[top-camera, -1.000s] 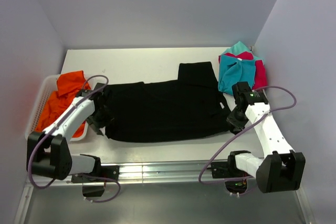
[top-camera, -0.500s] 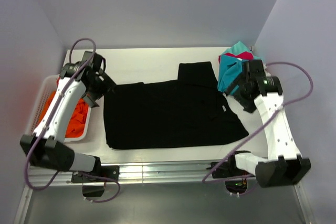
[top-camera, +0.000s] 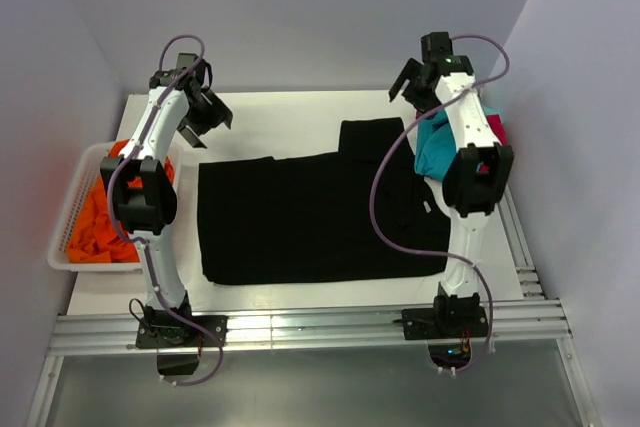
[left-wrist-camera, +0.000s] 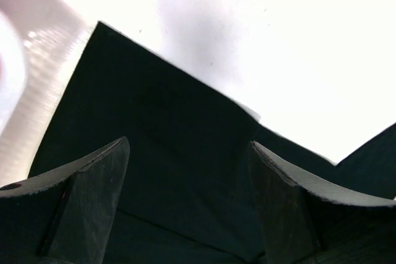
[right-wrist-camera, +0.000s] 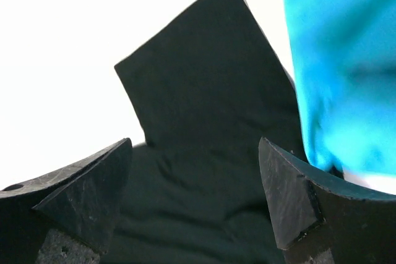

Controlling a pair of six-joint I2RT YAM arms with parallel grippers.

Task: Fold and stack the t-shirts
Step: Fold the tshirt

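A large black t-shirt [top-camera: 320, 217] lies spread flat on the white table, one sleeve [top-camera: 375, 137] pointing to the back. Its chest mark shows near the right side. My left gripper [top-camera: 207, 115] is open and empty, raised high above the shirt's back left corner; its wrist view shows the black shirt [left-wrist-camera: 173, 153] below the spread jaws [left-wrist-camera: 189, 145]. My right gripper [top-camera: 412, 87] is open and empty, raised above the sleeve [right-wrist-camera: 204, 72], with its jaws [right-wrist-camera: 195, 143] spread. A teal shirt [top-camera: 435, 142] and a pink-red shirt [top-camera: 495, 132] lie piled at the back right. The teal shirt [right-wrist-camera: 340, 60] also shows in the right wrist view.
An orange shirt [top-camera: 95, 222] lies in a white basket [top-camera: 58, 252] at the table's left edge. Walls close in the back and both sides. A metal rail [top-camera: 300, 327] runs along the front edge.
Both arms have swung up and back from the black shirt's left and right edges to stand tall over its back corners. The shirt now lies flatter, with squared edges.
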